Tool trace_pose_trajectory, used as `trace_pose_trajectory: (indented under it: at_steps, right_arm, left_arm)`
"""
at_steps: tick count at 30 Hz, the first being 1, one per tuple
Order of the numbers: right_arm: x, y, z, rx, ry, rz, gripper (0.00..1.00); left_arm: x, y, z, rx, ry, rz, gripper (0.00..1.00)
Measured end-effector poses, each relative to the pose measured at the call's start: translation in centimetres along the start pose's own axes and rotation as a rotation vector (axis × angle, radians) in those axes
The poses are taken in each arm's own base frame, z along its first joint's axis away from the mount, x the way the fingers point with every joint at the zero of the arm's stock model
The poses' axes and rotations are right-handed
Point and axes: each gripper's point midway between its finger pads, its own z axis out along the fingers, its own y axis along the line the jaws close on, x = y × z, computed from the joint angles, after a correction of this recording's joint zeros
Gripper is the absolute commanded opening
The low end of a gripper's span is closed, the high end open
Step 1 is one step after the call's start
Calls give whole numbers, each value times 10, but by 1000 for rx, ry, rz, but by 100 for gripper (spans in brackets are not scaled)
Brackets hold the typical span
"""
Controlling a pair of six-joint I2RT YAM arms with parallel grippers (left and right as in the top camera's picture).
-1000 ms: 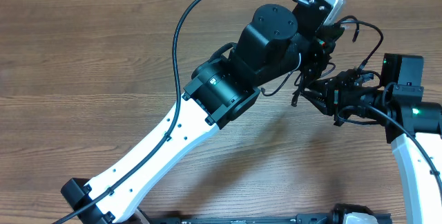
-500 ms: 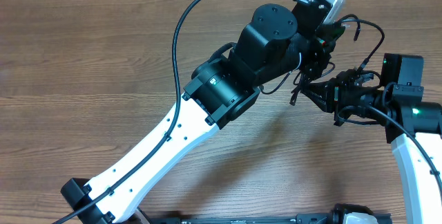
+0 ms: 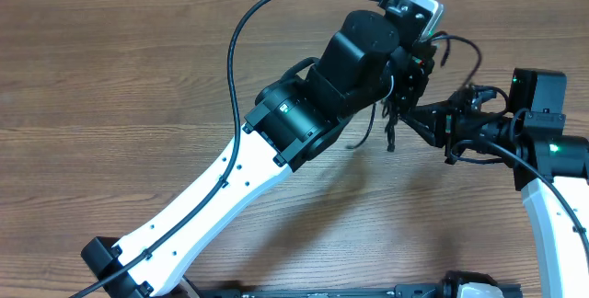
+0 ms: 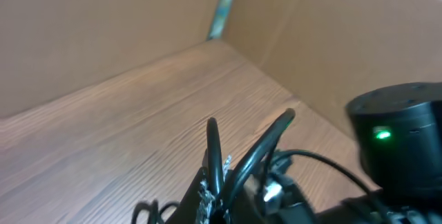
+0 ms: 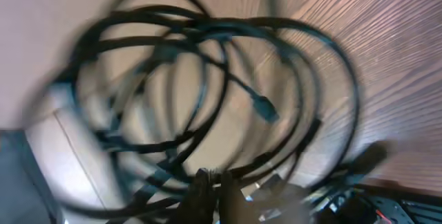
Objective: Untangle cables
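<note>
The cables [image 3: 390,125] are thin black cords bunched between my two grippers at the right of the table, with one loop [image 3: 471,48] arching toward the right arm and a plug end hanging down. My left gripper [image 3: 410,66] is shut on the cables; in the left wrist view two cords [image 4: 219,156] rise in a V out of its closed jaws [image 4: 219,207]. My right gripper [image 3: 417,112] comes in from the right, just below the left one. In the right wrist view it [image 5: 218,191] is shut on a cord, with a blurred tangle of loops [image 5: 207,79] spread above it.
The left arm [image 3: 230,183] crosses the table diagonally from the front left. Its thick black cable [image 3: 241,31] arcs over the back of the table. The right arm's housing with a green light [image 4: 397,133] sits close by. A cardboard wall [image 4: 324,37] borders the table.
The left wrist has turned and shifted slightly down with the cables, so a cord end now hangs lower. The right gripper has closed on a cord and stayed in place.
</note>
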Motion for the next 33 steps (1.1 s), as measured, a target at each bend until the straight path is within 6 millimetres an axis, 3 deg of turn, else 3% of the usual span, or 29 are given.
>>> trace_pose_trajectory:
  at_steps: [15,24,33]
  right_arm:
    - [13,10,-4,-47,52,-67,4]
    - [-5,-8,-4,39,-63,-23,4]
    - [-15,-13,-5,66,-123,-23,34]
  left_arm:
    - [8,10,0,-54,29,-18,4]
    - [8,10,0,-53,26,-21,4]
    - [7,10,0,-53,25,-12,4]
